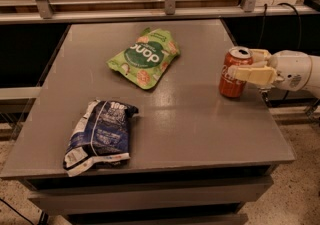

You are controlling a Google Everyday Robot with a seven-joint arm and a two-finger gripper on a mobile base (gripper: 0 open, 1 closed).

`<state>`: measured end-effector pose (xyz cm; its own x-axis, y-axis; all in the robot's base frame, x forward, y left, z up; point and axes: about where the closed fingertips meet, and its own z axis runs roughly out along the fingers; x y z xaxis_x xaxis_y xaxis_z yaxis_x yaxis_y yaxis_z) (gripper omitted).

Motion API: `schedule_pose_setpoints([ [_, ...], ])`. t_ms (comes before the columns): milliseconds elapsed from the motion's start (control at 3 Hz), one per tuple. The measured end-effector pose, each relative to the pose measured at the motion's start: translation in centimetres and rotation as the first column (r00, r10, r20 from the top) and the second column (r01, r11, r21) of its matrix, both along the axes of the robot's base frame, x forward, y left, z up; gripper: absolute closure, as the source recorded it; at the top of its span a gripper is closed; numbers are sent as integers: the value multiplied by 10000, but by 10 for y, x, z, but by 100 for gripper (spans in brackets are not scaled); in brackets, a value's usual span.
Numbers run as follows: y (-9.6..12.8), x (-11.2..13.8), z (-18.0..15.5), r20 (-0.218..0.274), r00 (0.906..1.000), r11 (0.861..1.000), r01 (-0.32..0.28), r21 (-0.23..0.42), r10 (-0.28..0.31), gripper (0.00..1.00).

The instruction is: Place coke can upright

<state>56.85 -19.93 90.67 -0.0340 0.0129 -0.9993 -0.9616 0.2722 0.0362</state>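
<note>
While the coke can [231,87] stands upright on its base near the right edge of the grey tabletop [200,119], the gripper [242,65] reaches in from the right at the can's upper half and lets go of it, its pale fingers [252,74] opening around the can: one lies across the front face, just under the silver top, and the other shows behind the rim. The white, rounded wrist extends off past the right edge. A green snack bag [144,59] lies flat toward the back middle of the tabletop, well apart from the can, and a dark blue-and-white bag [100,134] lies crumpled near the front left corner
</note>
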Motion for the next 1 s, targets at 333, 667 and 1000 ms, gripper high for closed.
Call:
schedule_pose_setpoints([
  [333, -1, 0, 0, -128, 9998, 9981, -163, 602, 171, 60],
  [667, 0, -2, 1, -135, 9993, 9954, -334, 894, 347, 36],
  [1000, 1, -4, 4, 8, 9983, 9944, -579, 890, 580, 13],
])
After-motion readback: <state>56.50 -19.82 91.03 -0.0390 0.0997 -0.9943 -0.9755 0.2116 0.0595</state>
